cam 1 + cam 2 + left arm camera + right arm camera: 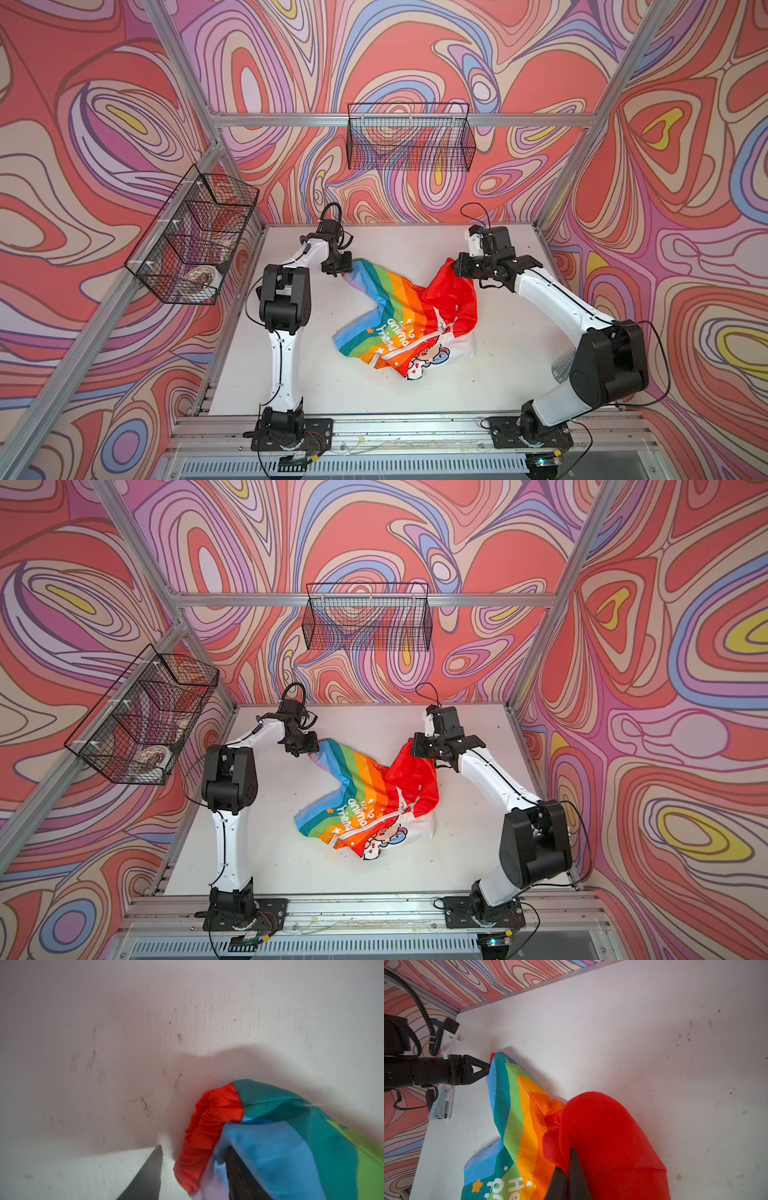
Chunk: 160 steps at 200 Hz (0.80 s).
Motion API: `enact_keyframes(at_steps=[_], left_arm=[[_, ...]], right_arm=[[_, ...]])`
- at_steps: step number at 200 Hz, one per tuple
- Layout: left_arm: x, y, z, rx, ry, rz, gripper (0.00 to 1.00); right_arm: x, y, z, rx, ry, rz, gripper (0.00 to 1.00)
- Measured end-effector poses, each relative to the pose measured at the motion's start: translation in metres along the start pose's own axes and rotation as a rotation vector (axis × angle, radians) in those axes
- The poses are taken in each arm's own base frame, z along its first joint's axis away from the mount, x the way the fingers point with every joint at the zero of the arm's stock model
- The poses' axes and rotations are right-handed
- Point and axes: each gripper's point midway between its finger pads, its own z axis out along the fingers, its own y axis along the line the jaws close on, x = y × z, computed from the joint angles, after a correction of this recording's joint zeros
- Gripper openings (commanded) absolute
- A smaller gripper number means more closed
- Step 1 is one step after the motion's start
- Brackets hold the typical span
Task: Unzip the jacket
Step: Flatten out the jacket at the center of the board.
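Swirled walls (415, 62), scuffed tabletop (415, 245) under jacket (399, 316)

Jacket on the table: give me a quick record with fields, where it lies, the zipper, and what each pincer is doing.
jacket: crumpled on the white table, rainbow half facing up
zipper: looks closed along the stretch that shows
left pincer: open, jaws either side of the red sleeve cuff
right pincer: shut on the red hood, not at the zipper
task status: not yet unzipped
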Motion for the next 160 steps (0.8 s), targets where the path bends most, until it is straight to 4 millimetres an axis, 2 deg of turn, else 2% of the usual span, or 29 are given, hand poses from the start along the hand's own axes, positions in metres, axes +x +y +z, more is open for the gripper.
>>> enact_keyframes(at_steps=[52, 79, 108, 119, 145, 160], left_arm=[[0.008, -0.005, 0.006, -0.006, 0.046, 0.005, 0.39], [0.011, -0.007, 0.007, -0.007, 0.056, -0.001, 0.27], [0.015, -0.005, 0.008, -0.014, 0.057, -0.023, 0.00], [0.018, -0.004, 0.007, -0.015, 0.059, -0.034, 0.00], [0.027, -0.005, -0.008, -0.015, 0.057, -0.073, 0.00], [0.026, -0.010, -0.037, -0.005, 0.016, -0.094, 0.00]], right_arm=[[0.000, 0.000, 0.000, 0.001, 0.001, 0.006, 0.00], [0.002, -0.002, 0.001, 0.008, 0.002, 0.007, 0.00], [0.004, -0.008, 0.001, 0.035, 0.001, 0.013, 0.00], [0.002, -0.011, 0.000, 0.055, -0.009, 0.013, 0.00], [-0.004, -0.028, -0.007, 0.167, -0.039, 0.013, 0.00], [-0.014, -0.037, -0.017, 0.224, -0.056, 0.020, 0.00]])
